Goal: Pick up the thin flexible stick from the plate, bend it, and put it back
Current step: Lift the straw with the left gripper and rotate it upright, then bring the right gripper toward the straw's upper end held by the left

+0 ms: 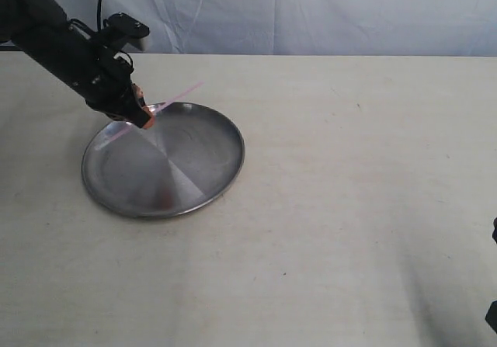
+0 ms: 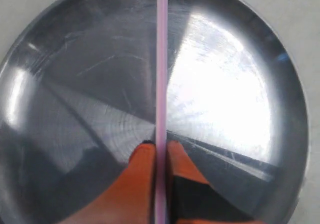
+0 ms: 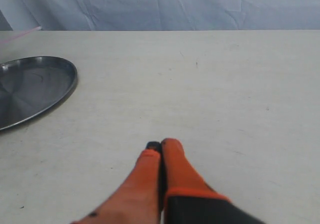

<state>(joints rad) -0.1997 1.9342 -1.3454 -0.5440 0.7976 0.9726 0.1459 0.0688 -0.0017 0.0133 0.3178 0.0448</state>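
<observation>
Pale beige table (image 1: 349, 207) fills the scene, with a blue-grey cloth backdrop (image 1: 311, 13) behind it. The stainless-steel plate (image 1: 186, 168) is the only dish on it.

The left gripper (image 1: 144, 116) hangs over the plate's far rim, its orange fingers clamped on the thin flexible stick (image 1: 182, 92). The pink stick looks straight. It passes between the fingers, and its long free end slants out beyond the plate's far rim. Whether its short end touches the plate I cannot tell.

The right gripper (image 3: 159, 146) is pressed together on nothing, over bare table well apart from the plate.

The step appears to be presenting the stick for the bend. To do it well, hold the pinch firm, raise the stick clear of the plate's rim, and bring the right gripper, opened, onto the free end above the plate. Then fold gently, so the thin rod kinks without slipping out.
</observation>
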